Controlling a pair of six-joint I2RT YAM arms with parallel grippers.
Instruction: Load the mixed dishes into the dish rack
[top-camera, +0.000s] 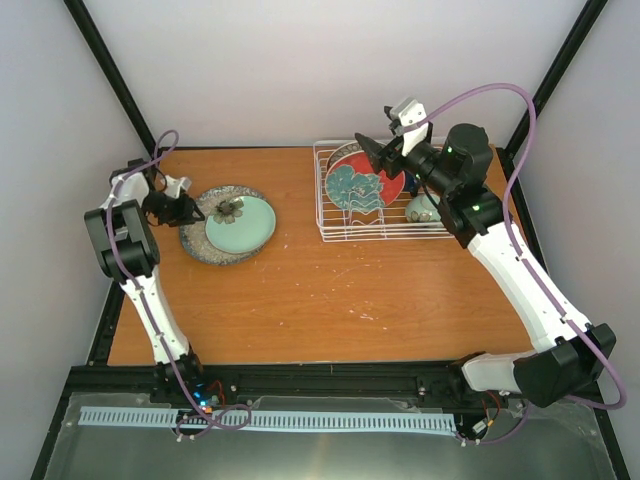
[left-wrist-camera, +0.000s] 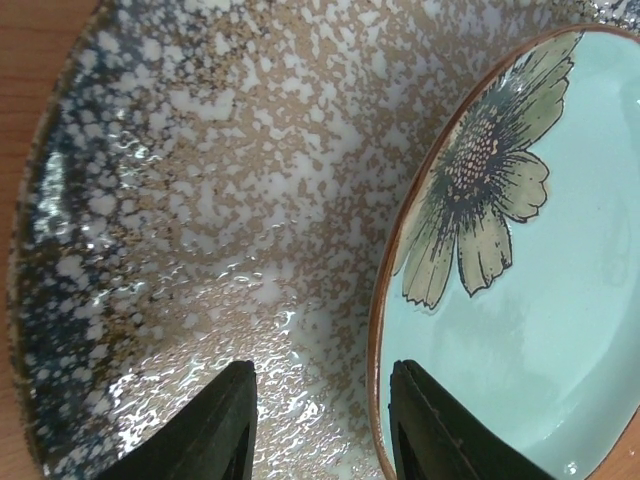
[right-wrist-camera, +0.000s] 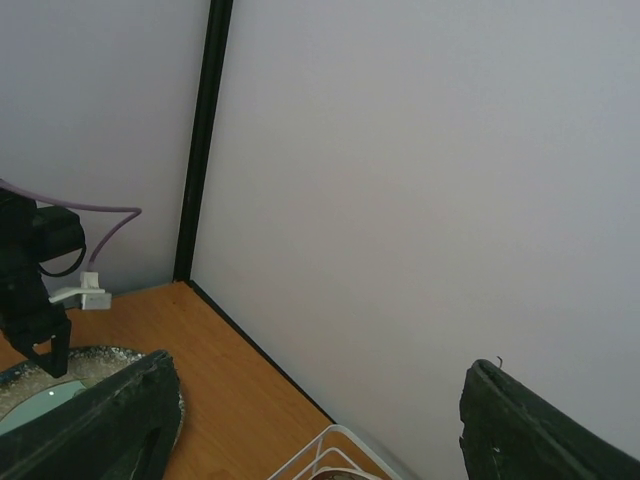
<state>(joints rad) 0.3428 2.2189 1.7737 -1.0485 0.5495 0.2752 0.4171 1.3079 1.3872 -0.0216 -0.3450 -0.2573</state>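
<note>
The large speckled grey plate (top-camera: 200, 245) lies at the table's left with the pale green plate (top-camera: 243, 226), which bears a flower print, on top of it. My left gripper (top-camera: 187, 210) is open low over the grey plate's left side. In the left wrist view my left gripper (left-wrist-camera: 322, 367) straddles the rim of the pale green plate (left-wrist-camera: 530, 330), with one finger over the speckled plate (left-wrist-camera: 200, 200). The white dish rack (top-camera: 335, 228) holds the petal-patterned plate (top-camera: 355, 187), the red-rimmed plate (top-camera: 392, 183) and the small pale green bowl (top-camera: 421, 208). My right gripper (top-camera: 372, 152) is open and empty above the rack. The mug is out of view.
Black frame posts and grey walls close in the back and sides. The right wrist view shows my right gripper (right-wrist-camera: 320, 365) facing the back left corner, with a rack corner (right-wrist-camera: 320, 450) and the speckled plate (right-wrist-camera: 20, 380) below.
</note>
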